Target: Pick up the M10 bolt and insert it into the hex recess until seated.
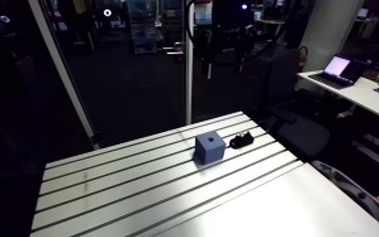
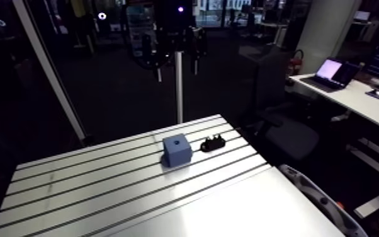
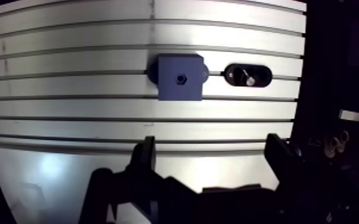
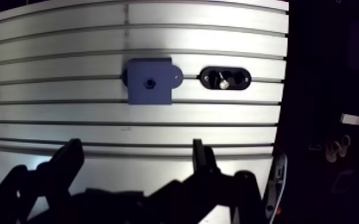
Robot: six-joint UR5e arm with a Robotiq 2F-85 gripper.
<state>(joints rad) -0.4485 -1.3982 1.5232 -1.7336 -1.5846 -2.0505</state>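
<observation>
A blue block (image 3: pixel 171 88) stands on the slotted table (image 3: pixel 98 122), with a small hex recess (image 3: pixel 180 77) in its upper face. Beside it, across a narrow gap, lies a black oval holder (image 3: pixel 262 75) with the metal bolt (image 3: pixel 248 78) resting in it. My gripper (image 3: pixel 213 158) hangs high above the table, well short of both, and it is open with nothing between its dark fingers (image 3: pixel 148 159). In the arm view the block (image 1: pixel 209 149) and holder (image 1: pixel 241 140) sit near the table's far right corner, with the gripper (image 2: pixel 174 60) far above them.
A white upright post (image 1: pixel 189 69) rises at the table's far edge behind the block, and a slanted bar (image 1: pixel 66 75) stands at the far left. A smooth plate (image 1: pixel 280 208) covers the near right part of the table. A chair (image 1: pixel 299 132) stands off the right edge.
</observation>
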